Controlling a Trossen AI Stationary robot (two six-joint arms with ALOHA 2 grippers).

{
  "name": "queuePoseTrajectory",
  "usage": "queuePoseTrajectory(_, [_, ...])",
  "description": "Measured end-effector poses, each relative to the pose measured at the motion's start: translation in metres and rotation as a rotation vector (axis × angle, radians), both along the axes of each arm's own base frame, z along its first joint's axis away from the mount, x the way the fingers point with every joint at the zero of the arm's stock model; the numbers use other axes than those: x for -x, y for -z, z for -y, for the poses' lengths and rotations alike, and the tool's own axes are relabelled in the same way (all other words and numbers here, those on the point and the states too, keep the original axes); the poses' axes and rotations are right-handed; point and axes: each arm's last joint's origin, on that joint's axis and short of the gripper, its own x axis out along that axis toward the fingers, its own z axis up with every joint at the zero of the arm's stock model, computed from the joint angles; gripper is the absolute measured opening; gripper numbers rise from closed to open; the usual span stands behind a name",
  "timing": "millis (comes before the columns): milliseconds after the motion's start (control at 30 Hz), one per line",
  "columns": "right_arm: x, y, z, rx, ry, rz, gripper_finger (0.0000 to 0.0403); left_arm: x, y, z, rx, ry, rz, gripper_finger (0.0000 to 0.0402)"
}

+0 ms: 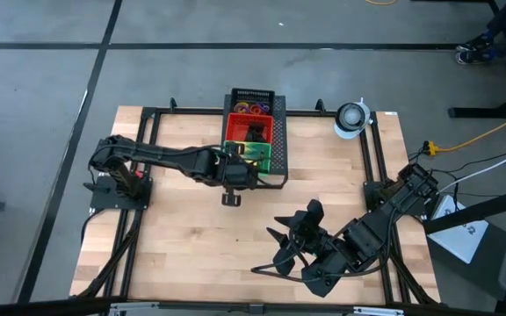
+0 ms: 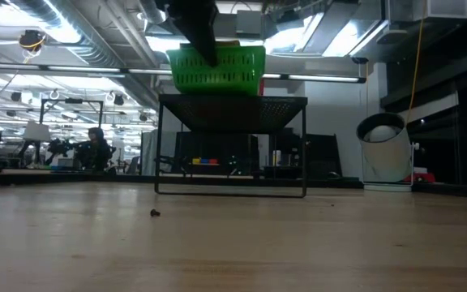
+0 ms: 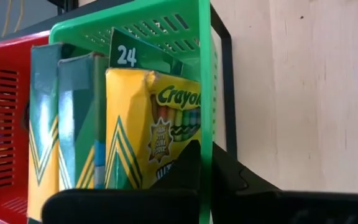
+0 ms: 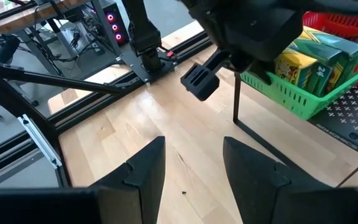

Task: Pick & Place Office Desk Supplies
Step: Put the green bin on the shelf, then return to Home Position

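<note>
Left wrist view: crayon boxes (image 3: 148,124) in green basket (image 3: 205,74), left end effector (image 3: 201,168) closed on the basket's rim; high view can't confirm.

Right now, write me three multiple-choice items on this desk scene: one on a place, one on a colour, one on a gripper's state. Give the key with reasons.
1. Where do the crayon boxes stand?
A. On the bare table
B. In the green basket
C. In the right gripper

2. What colour is the basket next to the green one, on the black rack?
A. Red
B. Blue
C. White

3. How is the left gripper?
A. Wide open above the table's middle
B. Out of sight
C. Shut on the green basket's rim

Key: 1 B, the left wrist view shows the boxes upright inside the green mesh walls. 2 A, the high view shows a red basket adjoining the green one. 3 C, the left wrist view shows its fingers pinching the green wall, while the right gripper is open, away from the rack.
</note>
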Motion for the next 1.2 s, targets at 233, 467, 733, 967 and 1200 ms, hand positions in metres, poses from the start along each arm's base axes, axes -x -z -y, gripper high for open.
queuePoseTrajectory(233, [0.000, 0.000, 0.000, -0.002, -0.002, -0.002, 0.0162, 0.000, 0.000, -0.007, 0.003, -0.008, -0.001, 0.0009])
queuePoseTrajectory(467, [0.000, 0.000, 0.000, -0.002, -0.002, -0.002, 0.0162, -0.003, -0.002, -0.006, -0.006, 0.002, 0.026, 0.0032])
queuePoseTrajectory(733, [0.000, 0.001, -0.001, -0.016, -0.015, -0.015, 0.0162, -0.003, -0.003, 0.005, -0.041, 0.038, 0.035, 0.0116])
queuePoseTrajectory(967, [0.000, 0.001, -0.001, 0.015, -0.028, -0.023, 0.0162, 0.005, -0.023, 0.013, -0.007, 0.058, 0.096, 0.0160])
queuePoseTrajectory(1200, [0.001, -0.008, -0.014, 0.140, -0.108, 0.033, 0.0162, 0.048, -0.080, 0.031, 0.204, 0.184, 0.305, 0.0156])
